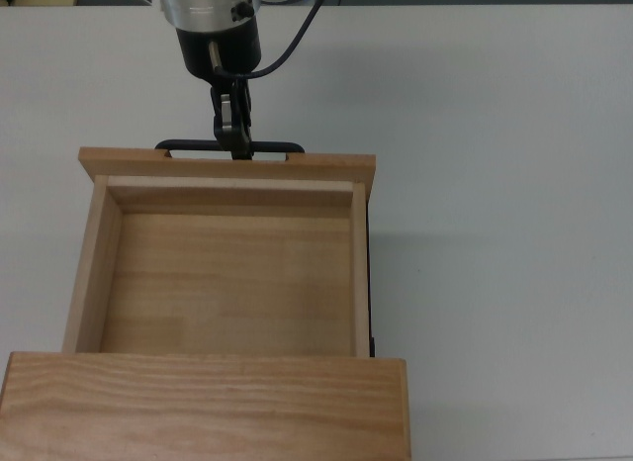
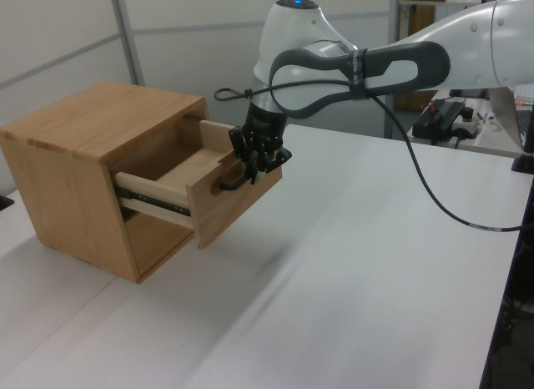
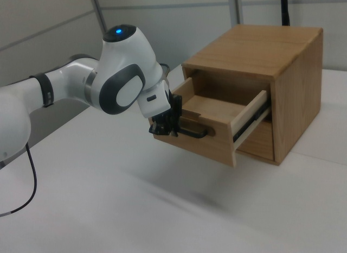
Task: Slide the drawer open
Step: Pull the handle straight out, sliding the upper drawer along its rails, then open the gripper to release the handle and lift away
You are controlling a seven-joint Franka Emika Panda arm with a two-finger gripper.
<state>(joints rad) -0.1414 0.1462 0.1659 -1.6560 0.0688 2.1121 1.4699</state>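
- One gripper (image 1: pixel 235 144) is in the scene, and its two fingers (image 2: pixel 253 165) are closed on the black bar handle (image 1: pixel 229 144), near the middle of the bar.
- One drawer (image 1: pixel 227 273) is there, and it stands far out of the one wooden cabinet (image 2: pixel 79 155). Its front panel (image 2: pixel 238 201) is just behind the fingers, touching only the handle ends.
- The inside of the drawer is bare wood in the top view.
- One black slide rail (image 2: pixel 154 204) shows along the drawer's side in the left view.
- The cabinet stands on one white table (image 1: pixel 495 184), which lies under the fingers.
- One black cable (image 2: pixel 417 180) hangs from the arm (image 3: pixel 116 82).
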